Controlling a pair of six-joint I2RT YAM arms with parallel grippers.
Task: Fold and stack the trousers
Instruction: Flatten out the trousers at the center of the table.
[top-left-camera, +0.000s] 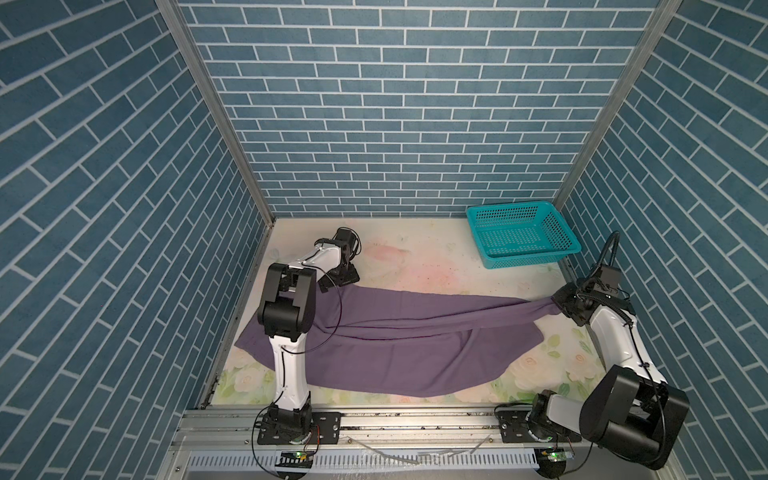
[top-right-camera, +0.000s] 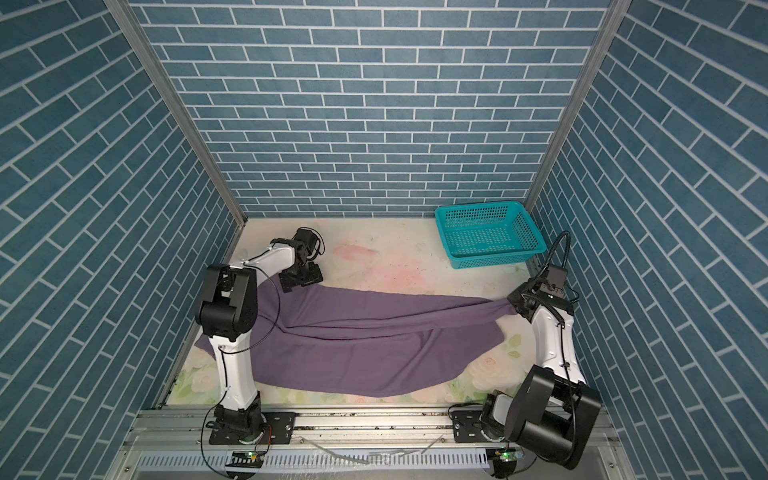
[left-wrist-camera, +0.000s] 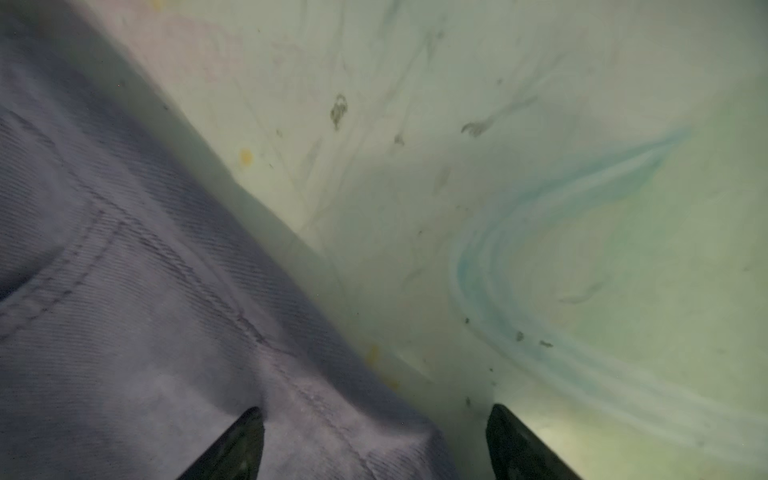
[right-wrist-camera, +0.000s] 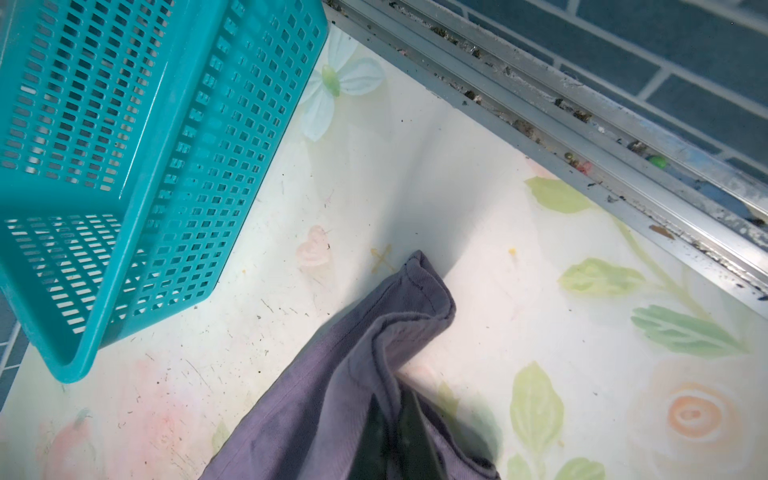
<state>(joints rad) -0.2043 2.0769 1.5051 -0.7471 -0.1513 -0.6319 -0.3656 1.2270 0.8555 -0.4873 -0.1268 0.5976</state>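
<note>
The muted-purple trousers (top-left-camera: 395, 336) (top-right-camera: 353, 332) lie spread across the floral table, stretched from left to right. My right gripper (top-left-camera: 559, 301) (top-right-camera: 515, 301) is shut on their bunched right end and holds it taut just above the table. In the right wrist view the cloth (right-wrist-camera: 332, 395) wraps the closed jaws of that gripper (right-wrist-camera: 392, 419), and a hemmed corner sticks out past them. My left gripper (top-left-camera: 338, 276) (top-right-camera: 301, 278) stands open at the far left edge of the trousers. In the left wrist view this gripper (left-wrist-camera: 376, 415) straddles a stitched cloth edge (left-wrist-camera: 124, 291) without gripping it.
A teal perforated basket (top-left-camera: 536, 257) (top-right-camera: 498, 259) (right-wrist-camera: 216, 166) sits in the far right corner, with nothing in it. Blue brick-pattern walls close in three sides. A metal rail (right-wrist-camera: 582, 124) runs along the right edge, close to my right gripper. Bare table (top-left-camera: 415, 257) lies behind the trousers.
</note>
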